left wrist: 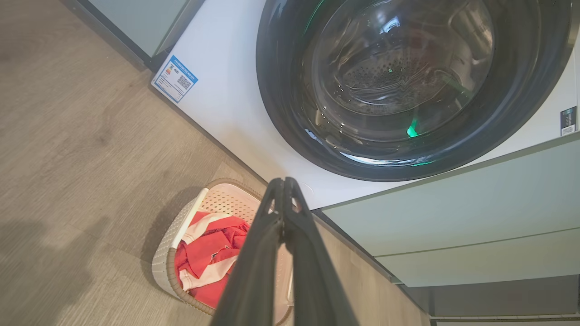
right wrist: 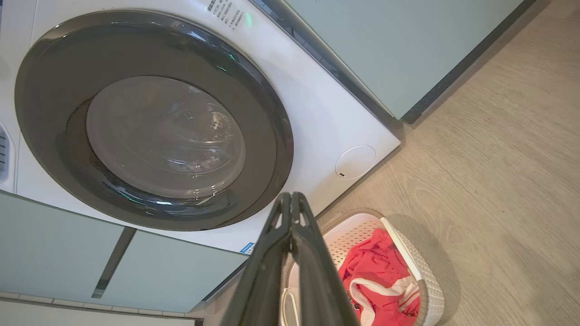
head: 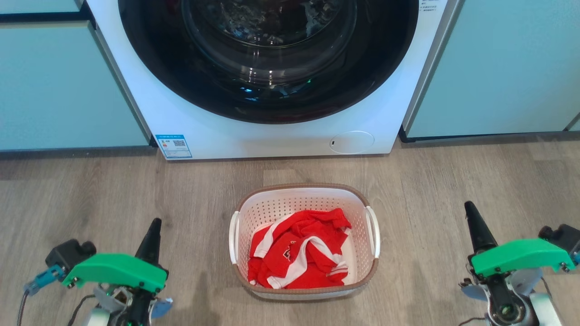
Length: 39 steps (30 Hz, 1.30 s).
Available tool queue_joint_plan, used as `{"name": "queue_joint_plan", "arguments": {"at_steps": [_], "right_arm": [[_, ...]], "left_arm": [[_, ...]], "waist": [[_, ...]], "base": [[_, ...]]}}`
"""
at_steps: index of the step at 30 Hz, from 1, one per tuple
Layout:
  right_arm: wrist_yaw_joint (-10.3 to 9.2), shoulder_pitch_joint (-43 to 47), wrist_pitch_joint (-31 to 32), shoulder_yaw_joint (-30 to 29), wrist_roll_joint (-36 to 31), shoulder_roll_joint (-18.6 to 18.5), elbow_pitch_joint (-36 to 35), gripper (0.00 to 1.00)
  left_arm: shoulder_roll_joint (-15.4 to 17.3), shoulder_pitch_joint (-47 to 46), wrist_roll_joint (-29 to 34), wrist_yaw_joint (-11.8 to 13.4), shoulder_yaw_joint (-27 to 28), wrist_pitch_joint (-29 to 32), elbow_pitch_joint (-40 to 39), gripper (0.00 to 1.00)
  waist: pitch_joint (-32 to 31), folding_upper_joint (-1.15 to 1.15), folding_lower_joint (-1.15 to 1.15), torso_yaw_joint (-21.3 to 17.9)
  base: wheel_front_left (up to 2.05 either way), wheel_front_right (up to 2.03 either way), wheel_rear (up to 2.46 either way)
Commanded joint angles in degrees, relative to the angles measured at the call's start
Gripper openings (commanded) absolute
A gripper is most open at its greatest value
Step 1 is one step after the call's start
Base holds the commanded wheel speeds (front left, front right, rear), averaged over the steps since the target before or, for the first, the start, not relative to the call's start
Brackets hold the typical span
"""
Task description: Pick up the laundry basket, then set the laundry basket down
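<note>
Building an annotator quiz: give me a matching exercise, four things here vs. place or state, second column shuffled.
Things:
1. laundry basket
2. red garment
3. left gripper
4. washer door

Place or state:
A. lying inside the basket
B. round, dark glass
C. standing on the wood floor
D. shut, empty, left of the basket

Pairs: 1-C, 2-A, 3-D, 4-B

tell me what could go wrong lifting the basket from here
1. Both the left gripper and right gripper are shut and wide of the laundry basket; reaching without opening could shove it rather than catch its thin side handles.
2. An uneven two-arm lift could tilt it and tip out the red garment.
3. It stands close before the washing machine, so a forward swing might bump it.
</note>
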Motion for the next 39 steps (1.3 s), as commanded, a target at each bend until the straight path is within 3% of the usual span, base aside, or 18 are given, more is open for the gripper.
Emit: {"name": "queue_joint_plan", "arguments": {"at_steps": [1, 39], "right_arm": [[-0.15, -2.91, 0.34, 0.27, 1.91, -1.0, -1.59, 0.0], [-0.23, -3.9, 4.23, -1.91, 25.81, -1.03, 0.85, 0.0]], "left_arm": [[-0.01, -3.15, -1.66, -0.86, 2.55, 0.35, -1.31, 0.0], [-4.0, -5.08, -22.42, -8.45, 11.53, 4.76, 2.46, 0.0]], "waist": [[-0.04, 0.01, 0.0, 0.01], [-0.87, 0.01, 0.0, 0.31]], "base": [[0.0, 0.0, 0.0], [0.0, 0.0, 0.0]]}}
